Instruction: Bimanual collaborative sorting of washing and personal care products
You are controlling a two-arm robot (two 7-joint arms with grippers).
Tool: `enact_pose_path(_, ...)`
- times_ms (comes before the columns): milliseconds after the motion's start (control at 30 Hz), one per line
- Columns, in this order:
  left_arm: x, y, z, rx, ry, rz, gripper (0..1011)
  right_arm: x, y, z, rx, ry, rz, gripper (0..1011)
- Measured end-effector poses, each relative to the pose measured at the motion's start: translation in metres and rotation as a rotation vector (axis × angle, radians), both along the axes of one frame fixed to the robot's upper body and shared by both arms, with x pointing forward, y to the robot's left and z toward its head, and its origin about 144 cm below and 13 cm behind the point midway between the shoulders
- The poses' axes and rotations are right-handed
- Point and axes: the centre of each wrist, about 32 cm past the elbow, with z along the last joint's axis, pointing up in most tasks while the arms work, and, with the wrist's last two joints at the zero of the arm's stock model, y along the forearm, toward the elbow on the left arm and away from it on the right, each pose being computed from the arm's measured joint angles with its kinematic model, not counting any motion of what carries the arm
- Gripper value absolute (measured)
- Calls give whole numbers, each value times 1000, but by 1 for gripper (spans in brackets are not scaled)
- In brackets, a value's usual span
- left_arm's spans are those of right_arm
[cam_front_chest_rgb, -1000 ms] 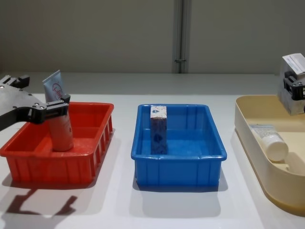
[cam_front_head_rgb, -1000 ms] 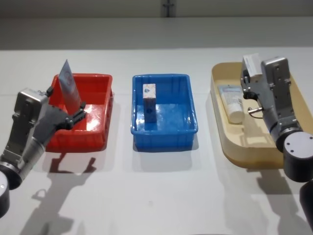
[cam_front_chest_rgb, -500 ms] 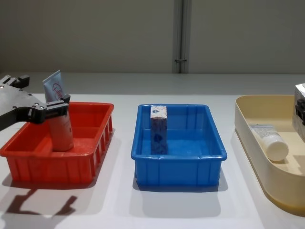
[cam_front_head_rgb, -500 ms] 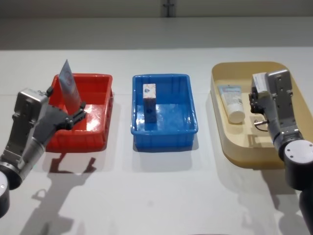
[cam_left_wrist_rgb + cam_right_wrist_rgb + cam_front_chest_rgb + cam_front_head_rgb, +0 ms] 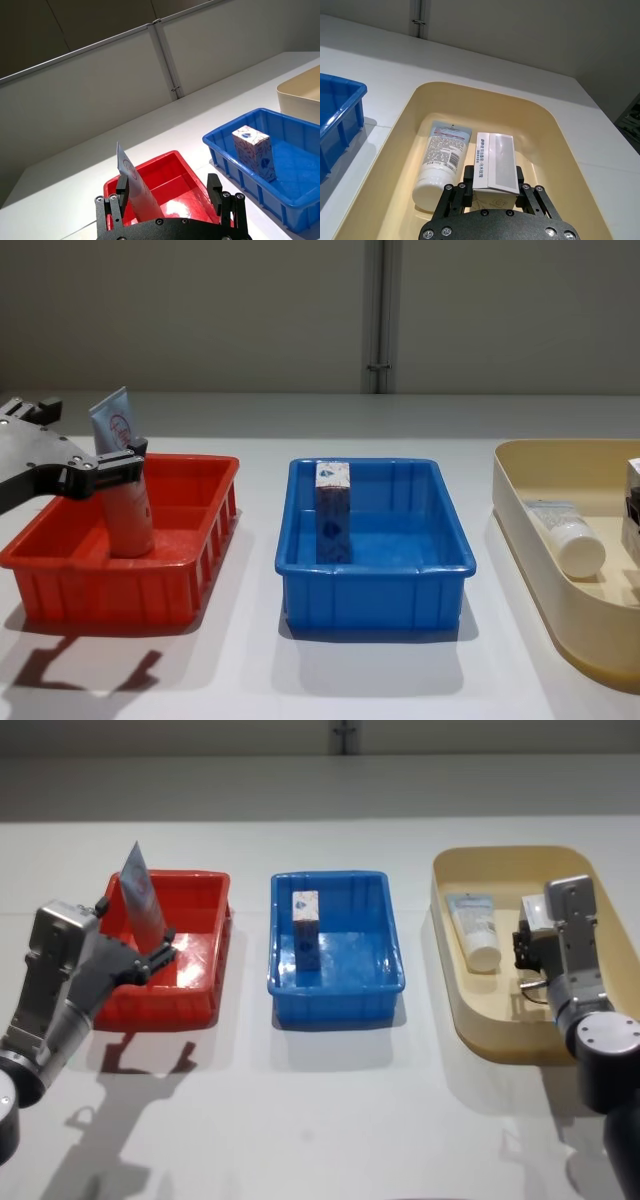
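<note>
Three plastic tubs sit in a row on a white table (image 5: pixel 330 1120): a red rectangular tub (image 5: pixel 195 970) on the robot's left, a blue rectangular tub (image 5: pixel 335 985) in the middle and a beige oval tub (image 5: pixel 470 1020) on its right, each well apart from the next.

The left gripper (image 5: pixel 105 470) hangs over the red tub with its dark fingers wide open by a pale blue-to-white squeeze tube with a red round logo (image 5: pixel 125 490). The tube stands cap-down inside the tub, its flat crimped end tilted up above the rim; in the left wrist view one finger crosses the tube (image 5: pixel 134 187) and hides part of it.

A tall narrow white carton with a blue and pink pattern stands upright and alone in the blue tub, near its far half.

The right gripper (image 5: pixel 492 192) is down inside the beige tub, its fingers pressed against both sides of a second carton, white-topped with small printed text (image 5: pixel 495 167). A second squeeze tube with a white cap (image 5: pixel 475 930) lies flat just beside it (label side up, cap towards the robot). Whether the held carton touches the tub floor is hard to tell, since the gripper body blocks its lower end.
</note>
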Motion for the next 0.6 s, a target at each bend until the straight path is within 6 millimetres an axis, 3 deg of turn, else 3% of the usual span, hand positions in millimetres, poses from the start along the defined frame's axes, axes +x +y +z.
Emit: enact_pose_path(600, 0, 0, 0, 0, 0, 0, 1001, 5, 5, -6, 29, 55, -7, 441)
